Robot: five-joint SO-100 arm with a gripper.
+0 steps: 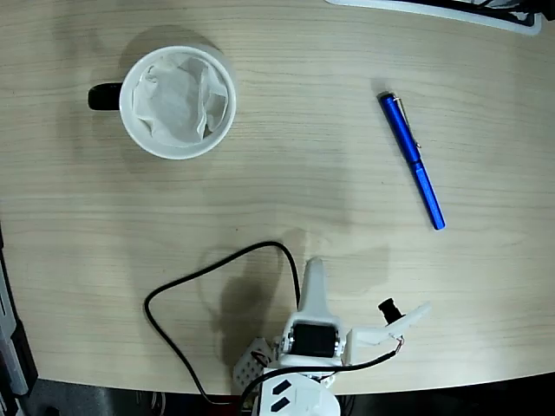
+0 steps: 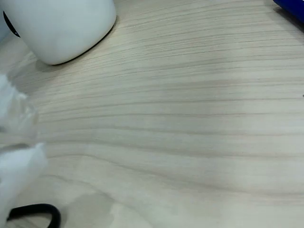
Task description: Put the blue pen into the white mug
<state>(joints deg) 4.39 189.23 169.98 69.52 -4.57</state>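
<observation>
Pale wood-grain table (image 1: 286, 173), seen from above in the fixed view; a white slab edge (image 1: 434, 10) sits at the top right.

Arm (image 1: 308, 347) is parked at the bottom edge, a black cable (image 1: 186, 282) looped beside it. Gripper (image 1: 314, 276) points up-frame over bare table, touching nothing. Only one white finger (image 1: 314, 282) reads clearly from above, and the wrist view shows just blurred white bits at the left edge, so I can't tell how the jaws stand. Nothing is between them that I can see.

Pen (image 1: 412, 160) lies flat on the table, right of centre in the fixed view, angled with its dark end toward the top and slightly left. It's well apart from the gripper and from the mug (image 1: 178, 102). In the wrist view only a blue sliver shows at the top right corner.

Mug stands upright at the upper left, black handle (image 1: 104, 97) pointing left. It's lined with crumpled white tissue (image 1: 178, 100); no pen in it.

Step, as I read it: nothing picked yet, reach not begun. Next move likely calls for swinging right and forward, rotating the wrist so the jaws close across the pen's barrel, then descending low, since the pen is slim and glossy and could slip or roll.
</observation>
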